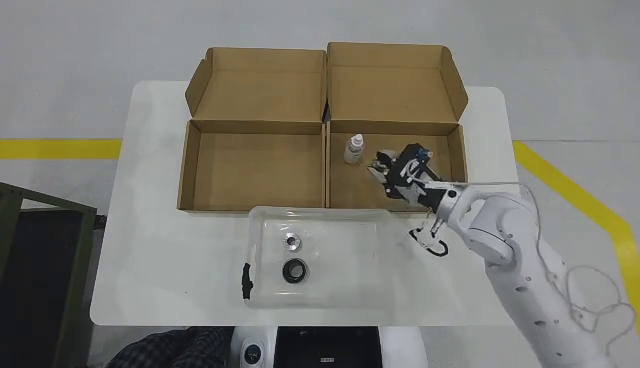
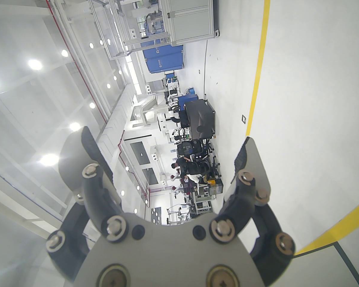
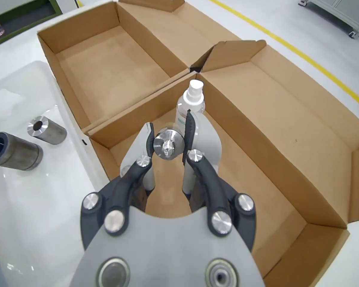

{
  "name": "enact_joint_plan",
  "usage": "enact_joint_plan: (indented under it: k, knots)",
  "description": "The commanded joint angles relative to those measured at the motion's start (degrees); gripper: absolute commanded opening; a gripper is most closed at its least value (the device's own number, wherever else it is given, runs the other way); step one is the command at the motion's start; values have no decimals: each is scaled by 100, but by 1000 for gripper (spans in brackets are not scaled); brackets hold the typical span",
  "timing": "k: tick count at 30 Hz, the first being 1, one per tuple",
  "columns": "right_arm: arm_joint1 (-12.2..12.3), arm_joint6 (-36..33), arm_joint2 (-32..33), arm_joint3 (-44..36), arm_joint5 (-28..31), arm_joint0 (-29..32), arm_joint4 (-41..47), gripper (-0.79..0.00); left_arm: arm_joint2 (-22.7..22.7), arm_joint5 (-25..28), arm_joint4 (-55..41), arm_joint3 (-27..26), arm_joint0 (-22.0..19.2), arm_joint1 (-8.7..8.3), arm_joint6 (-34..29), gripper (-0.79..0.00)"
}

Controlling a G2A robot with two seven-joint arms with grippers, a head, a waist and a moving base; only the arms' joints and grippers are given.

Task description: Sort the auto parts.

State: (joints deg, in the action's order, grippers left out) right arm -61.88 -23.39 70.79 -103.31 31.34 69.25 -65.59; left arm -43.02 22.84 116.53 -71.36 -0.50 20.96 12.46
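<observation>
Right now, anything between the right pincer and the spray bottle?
Nothing. The top view shows a bare strip of the right box floor between the right pincer, shut on a metal part, and the upright spray bottle.

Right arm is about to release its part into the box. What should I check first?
1. Grip of right end effector on silver part: ok, clamped between both fingers.
2. Position over the cardboard box holding the spray bottle: ok.
3. Clearance from spray bottle: ok, apart in top view, though near.
4. Height above box floor: cannot tell.
5. State of left end effector: ok, open and empty.
</observation>
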Motion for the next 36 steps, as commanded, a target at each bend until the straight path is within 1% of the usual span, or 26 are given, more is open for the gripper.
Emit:
enact_joint_plan:
  k: [1, 10, 19, 20, 21, 22, 23, 25, 28, 30, 32, 33, 34, 36]
  knots:
    - [-25, -154, -149, 172, -52, -176, -53, -785, 0, 0, 0, 0, 0, 0, 0, 0]
    - [-136, -603, -678, 945, -217, -843, -374, -785, 0, 0, 0, 0, 0, 0, 0, 0]
    - [-229, -794, -1004, 1428, -290, -1206, -466, -785, 0, 0, 0, 0, 0, 0, 0, 0]
    - [-238, -802, -1031, 1452, -301, -1230, -473, -754, 0, 0, 0, 0, 0, 0, 0, 0]
    - [-246, -806, -1057, 1483, -304, -1253, -477, -686, 0, 0, 0, 0, 0, 0, 0, 0]
    - [-254, -823, -1083, 1525, -297, -1282, -481, -600, 0, 0, 0, 0, 0, 0, 0, 0]
    - [-264, -835, -1114, 1570, -291, -1316, -486, -573, 0, 0, 0, 0, 0, 0, 0, 0]
    - [-286, -833, -1172, 1666, -299, -1382, -478, -551, 0, 0, 0, 0, 0, 0, 0, 0]
    - [-313, -799, -1228, 1779, -322, -1463, -470, -536, 0, 0, 0, 0, 0, 0, 0, 0]
    - [-325, -782, -1245, 1795, -332, -1489, -455, -453, 0, 0, 0, 0, 0, 0, 0, 0]
    - [-325, -752, -1219, 1769, -333, -1473, -433, -406, 0, 0, 0, 0, 0, 0, 0, 0]
    - [-319, -754, -1194, 1754, -319, -1468, -442, -366, 0, 0, 0, 0, 0, 0, 0, 0]
    - [-312, -750, -1160, 1725, -300, -1459, -452, -296, 0, 0, 0, 0, 0, 0, 0, 0]
    - [-289, -715, -1055, 1612, -289, -1399, -453, -225, 0, 0, 0, 0, 0, 0, 0, 0]
